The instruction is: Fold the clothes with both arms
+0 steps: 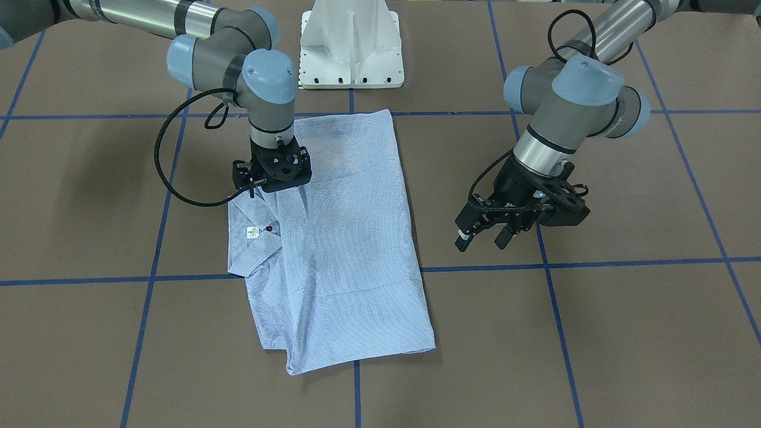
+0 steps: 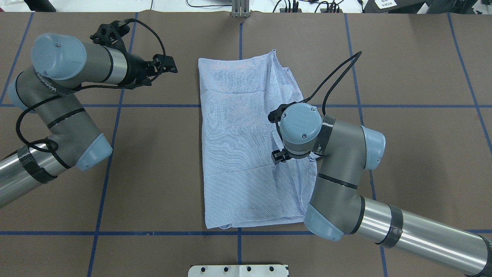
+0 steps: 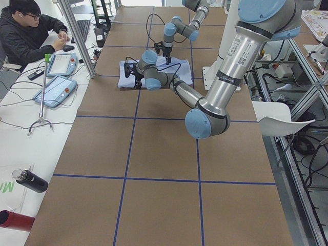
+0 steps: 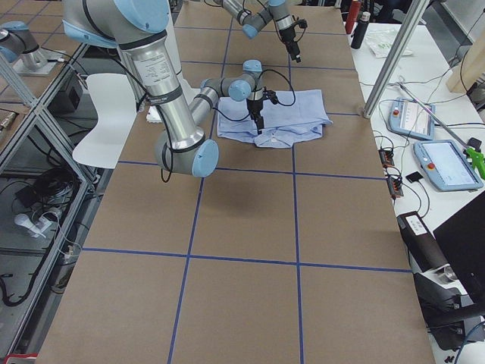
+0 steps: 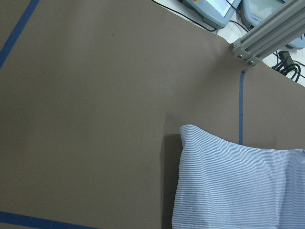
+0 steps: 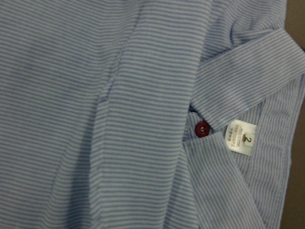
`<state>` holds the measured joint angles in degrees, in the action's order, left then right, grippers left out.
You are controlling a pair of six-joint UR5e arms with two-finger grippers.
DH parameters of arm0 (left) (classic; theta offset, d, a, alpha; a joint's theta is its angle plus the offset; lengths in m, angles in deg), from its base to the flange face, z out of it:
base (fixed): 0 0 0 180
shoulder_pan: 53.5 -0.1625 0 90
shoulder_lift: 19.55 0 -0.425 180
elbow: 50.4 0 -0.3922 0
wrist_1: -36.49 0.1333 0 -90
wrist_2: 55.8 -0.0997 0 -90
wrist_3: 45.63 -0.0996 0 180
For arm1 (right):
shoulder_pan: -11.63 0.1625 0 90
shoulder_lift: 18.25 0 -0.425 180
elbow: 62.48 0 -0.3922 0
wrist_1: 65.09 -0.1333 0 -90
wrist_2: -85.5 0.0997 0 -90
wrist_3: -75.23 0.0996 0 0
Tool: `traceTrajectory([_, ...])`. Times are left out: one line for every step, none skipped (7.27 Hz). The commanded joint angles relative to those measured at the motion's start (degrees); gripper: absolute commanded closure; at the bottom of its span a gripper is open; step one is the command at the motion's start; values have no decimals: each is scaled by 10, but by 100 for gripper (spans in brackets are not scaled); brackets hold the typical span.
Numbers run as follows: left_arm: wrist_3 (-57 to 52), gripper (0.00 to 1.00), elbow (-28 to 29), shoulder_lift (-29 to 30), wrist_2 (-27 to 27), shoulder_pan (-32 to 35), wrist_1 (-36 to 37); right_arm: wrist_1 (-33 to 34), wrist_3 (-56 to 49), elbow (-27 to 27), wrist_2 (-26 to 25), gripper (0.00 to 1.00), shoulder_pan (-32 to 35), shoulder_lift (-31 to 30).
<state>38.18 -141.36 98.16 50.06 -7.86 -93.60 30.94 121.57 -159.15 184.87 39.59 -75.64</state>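
On the brown table (image 1: 594, 333), the folded shirt (image 1: 351, 238) lies flat near the middle, its collar (image 1: 252, 241) toward the robot's right. The right gripper (image 1: 271, 183) points straight down onto the fabric just beside the collar; its jaws are wide open and pinch no cloth. The left gripper (image 1: 484, 236) hangs tilted, apart from the shirt, with its fingers spread and holding nothing.

A robotics lab: 2 robot arms (image 2: 338, 181) at a blue-taped grid table (image 1: 654, 333), teach pendants (image 4: 447, 163), aluminium frame posts (image 3: 75, 36).

Brown table (image 1: 654, 333) (blue-taped grid), white pedestal (image 1: 351, 47), seated person (image 3: 25, 36)
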Motion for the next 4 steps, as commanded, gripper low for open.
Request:
traceTrajectory([0,0,-1,1,0,0,0,5,-30,-2,3,0,23,-17])
traceTrajectory([3,0,-2,4,0,-1,0,5,-48,-5,6,0,38,-27])
traceTrajectory([5,0,-3,7,0,-1,0,3,-73,-6,6,0,51,-45])
traceTrajectory([7,0,-5,8,0,-1,2,0,-105,-12,8,0,69,-70])
